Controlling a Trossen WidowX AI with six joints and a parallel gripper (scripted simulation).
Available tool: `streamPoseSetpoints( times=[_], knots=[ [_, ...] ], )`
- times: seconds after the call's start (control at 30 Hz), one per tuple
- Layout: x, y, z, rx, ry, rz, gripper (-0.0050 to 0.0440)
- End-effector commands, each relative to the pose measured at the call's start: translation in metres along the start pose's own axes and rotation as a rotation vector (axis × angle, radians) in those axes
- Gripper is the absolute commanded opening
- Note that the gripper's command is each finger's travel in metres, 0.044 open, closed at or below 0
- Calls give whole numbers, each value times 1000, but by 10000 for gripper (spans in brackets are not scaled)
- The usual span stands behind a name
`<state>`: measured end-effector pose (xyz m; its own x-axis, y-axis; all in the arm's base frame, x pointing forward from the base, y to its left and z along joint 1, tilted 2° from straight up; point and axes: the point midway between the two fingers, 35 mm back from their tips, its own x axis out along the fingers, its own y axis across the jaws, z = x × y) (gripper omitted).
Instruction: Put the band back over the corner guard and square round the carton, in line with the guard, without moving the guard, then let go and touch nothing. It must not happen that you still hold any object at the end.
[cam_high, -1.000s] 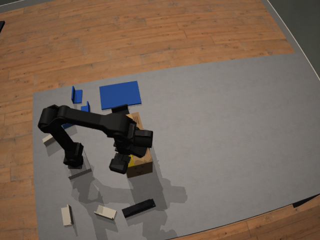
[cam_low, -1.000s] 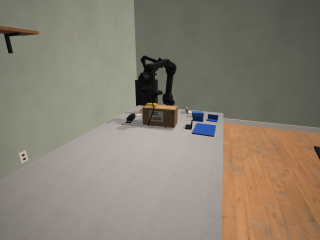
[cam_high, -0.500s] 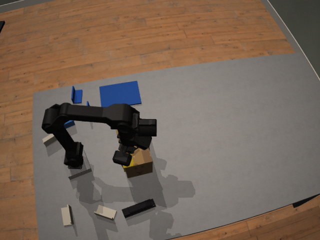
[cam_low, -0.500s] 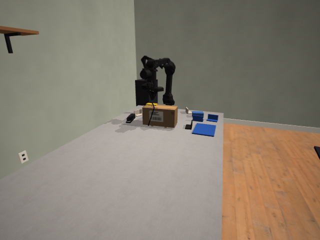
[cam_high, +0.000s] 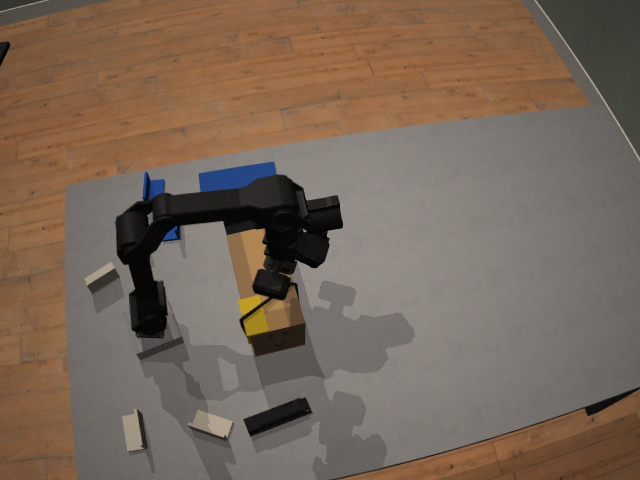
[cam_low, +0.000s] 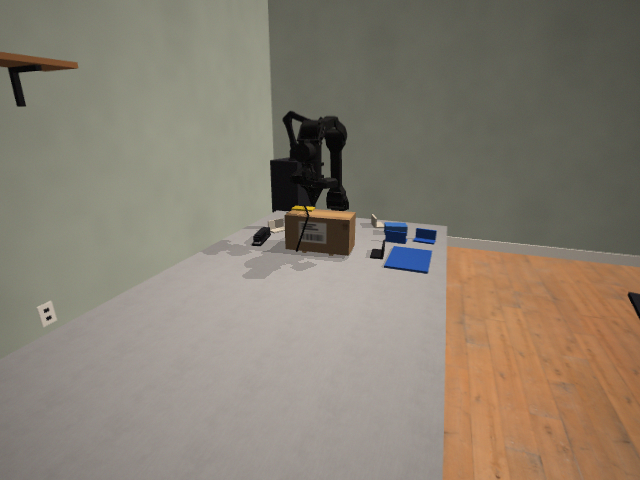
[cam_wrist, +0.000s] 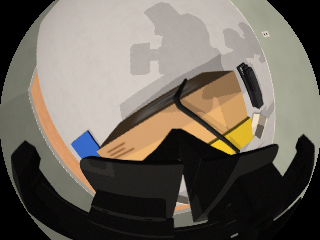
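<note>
The brown carton (cam_high: 281, 322) lies on the grey mat, with a yellow corner guard (cam_high: 252, 314) on its near left top corner. A thin black band (cam_high: 256, 308) runs slantwise over the guard and down the carton's side; in the exterior view it hangs askew down the labelled face (cam_low: 301, 229). My gripper (cam_high: 272, 285) hovers just above the carton top next to the guard, fingers shut. In the wrist view the band (cam_wrist: 200, 120) crosses the carton top and passes under my closed fingers (cam_wrist: 188, 168). I see nothing clamped between them.
A blue flat plate (cam_high: 236, 175) and blue angle pieces (cam_high: 152, 188) lie behind the carton. A black bar (cam_high: 277, 415) and beige angle pieces (cam_high: 210, 423) (cam_high: 133, 431) (cam_high: 100, 273) lie in front and to the left. The arm's base (cam_high: 147, 310) stands left of the carton.
</note>
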<state>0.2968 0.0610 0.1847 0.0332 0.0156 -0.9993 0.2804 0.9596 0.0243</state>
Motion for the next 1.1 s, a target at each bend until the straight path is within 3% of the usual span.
streamPoseSetpoints(
  times=[0.0, 0.7, 1.07],
  knots=[
    [7, 2, 2, 5, 8, -7, 0],
    [38, 1, 1, 5, 8, -7, 0],
    [39, 1, 1, 5, 8, -7, 0]
  ],
)
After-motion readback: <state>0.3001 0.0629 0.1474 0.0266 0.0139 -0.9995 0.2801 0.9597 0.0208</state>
